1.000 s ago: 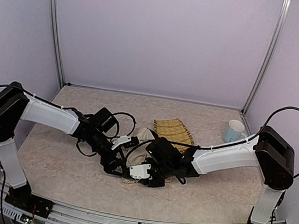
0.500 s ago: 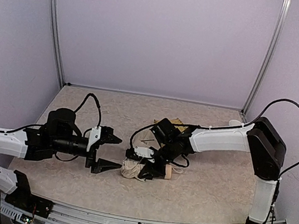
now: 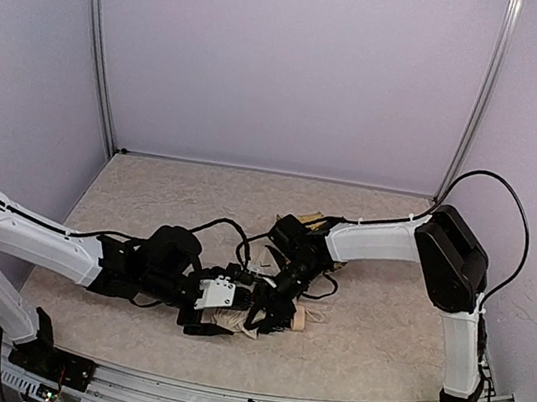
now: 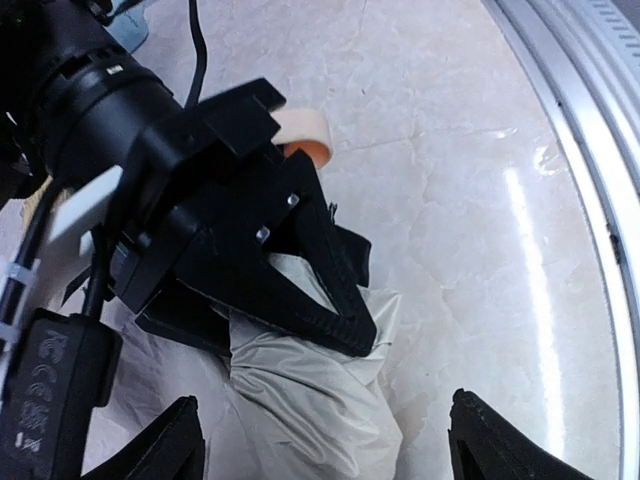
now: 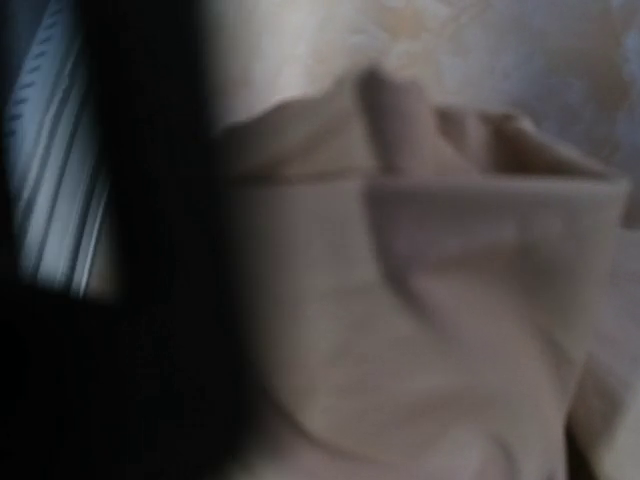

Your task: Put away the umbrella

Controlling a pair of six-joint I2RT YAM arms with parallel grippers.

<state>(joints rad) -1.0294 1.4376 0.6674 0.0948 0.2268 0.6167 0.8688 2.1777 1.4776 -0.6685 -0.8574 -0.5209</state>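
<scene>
**Gathering the collapsed umbrella**

The umbrella (image 3: 235, 323) lies bunched on the table (image 3: 367, 352), lower centre of the overhead view. The right gripper (image 4: 340, 325) pinches its cream fabric. The left gripper (image 4: 325, 425) stands open, straddling the same bundle. Next, probably, the left closes on the cloth, clear of its partner.

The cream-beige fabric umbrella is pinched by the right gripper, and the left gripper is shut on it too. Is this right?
No. The left gripper is open, jaws wide apart beside the cream-beige fabric umbrella; the left wrist view shows this. The right gripper does pinch it.
</scene>
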